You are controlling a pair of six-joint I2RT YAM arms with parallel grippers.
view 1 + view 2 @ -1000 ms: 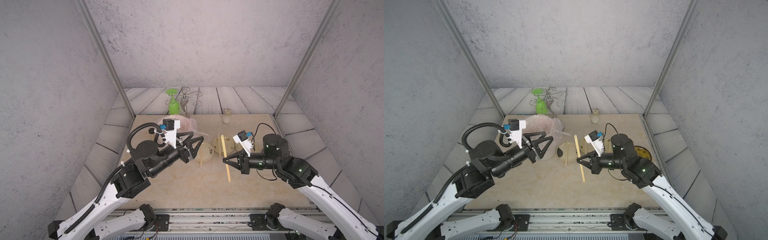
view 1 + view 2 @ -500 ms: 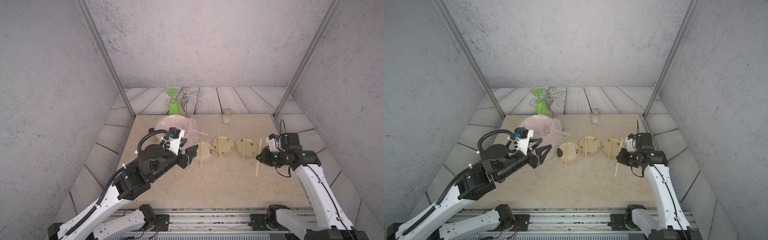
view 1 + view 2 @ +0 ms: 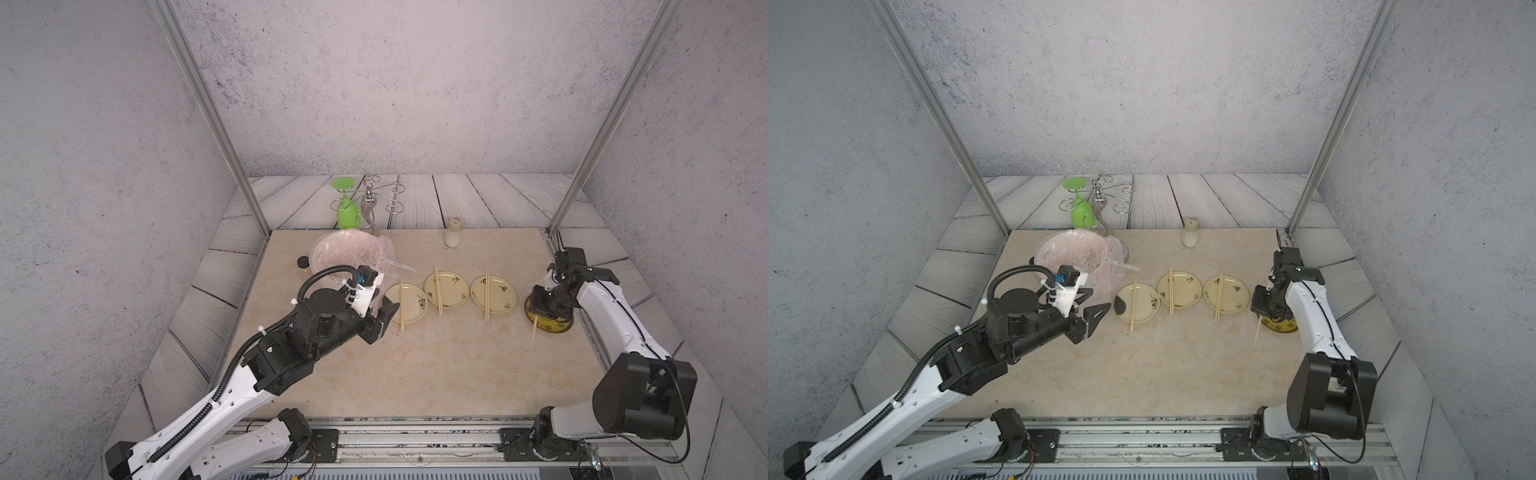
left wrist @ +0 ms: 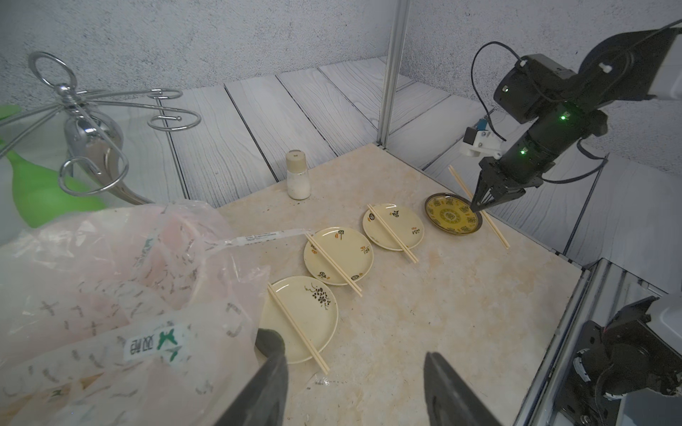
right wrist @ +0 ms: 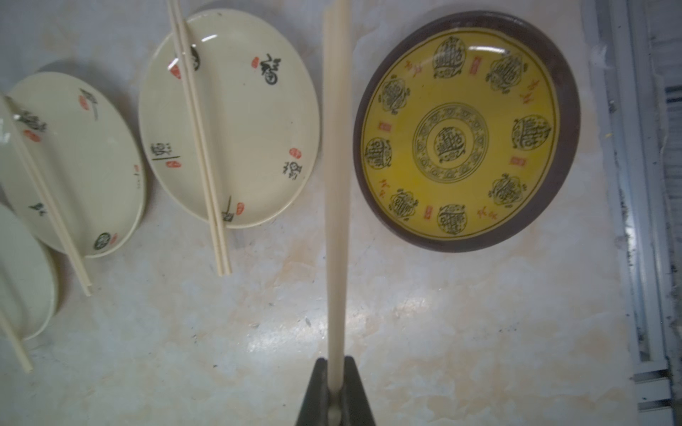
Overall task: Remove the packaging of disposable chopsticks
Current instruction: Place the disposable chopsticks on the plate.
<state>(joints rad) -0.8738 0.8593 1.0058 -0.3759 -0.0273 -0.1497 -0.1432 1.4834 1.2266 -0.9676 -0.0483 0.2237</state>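
Observation:
My right gripper (image 5: 336,372) is shut on a bare pair of disposable chopsticks (image 5: 336,184), held low beside the rim of a yellow plate (image 5: 568,110) at the table's right edge. In both top views only the sticks' near end (image 3: 534,329) (image 3: 1257,330) shows under the wrist. Three cream plates (image 3: 411,318) (image 3: 455,291) (image 3: 503,293) each carry a bare pair (image 3: 402,305). One clear sleeve of packaging (image 4: 273,236) (image 3: 395,266) pokes out from the pink bag toward the plates. My left gripper (image 4: 352,350) (image 3: 1096,301) is open and empty, hovering between the bag and the nearest cream plate.
A bowl lined with a pinkish bag (image 3: 349,249) holding crumpled plastic stands at the back left, with a small dark-capped jar (image 3: 303,262) beside it. Behind are a green glass (image 3: 347,214) on a wire rack (image 3: 370,199) and a white shaker (image 3: 453,235). Frame posts flank the table.
My right arm swung from the table's middle to the far right, carrying the chopsticks to the yellow plate. The left arm sank and drew back beside the bag, jaws still open.

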